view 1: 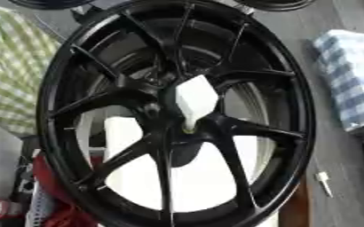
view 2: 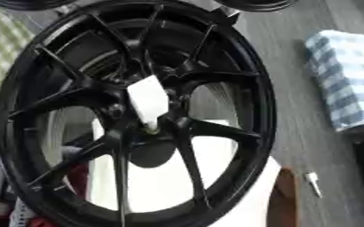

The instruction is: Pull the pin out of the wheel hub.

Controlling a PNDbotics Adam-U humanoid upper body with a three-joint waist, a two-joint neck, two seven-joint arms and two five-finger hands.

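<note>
**Black wheel with white pin seated in hub; no robot hand in view**

Item 1. Wheel (view 1: 177, 115): glossy black, thin paired spokes running from the hub to a deep rim. It stands tilted and fills most of both eye views, top edge near the upper border, lower edge cut off at the bottom.

Item 2. Wheel hub (view 1: 169, 128): black, at the meeting point of the spokes, slightly below the middle of the wheel.

Item 3. Pin (view 2: 148, 103): white, blocky, wider at its upper end and narrowing toward its lower end, where it meets the hub. It sits in a bolt hole just below the hub centre, projecting toward the camera.

Item 4. White surface (view 1: 193, 177): seen through the lower spoke gaps, behind the wheel.

Item 5. Blue-and-white checked cloth (view 2: 348, 84): on the grey floor at the right, well apart from the wheel.

Item 6. Green-and-white checked cloth (view 1: 14, 71): at the left, partly hidden behind the rim.

Item 7. Small white object (view 1: 323, 181): slim, lying on the floor to the lower right of the rim.

Item 8. Red items (view 1: 49, 195): lower left, behind the rim; kind unclear.

Hands: neither shows in either view, so the state of the fingers cannot be told.
</note>
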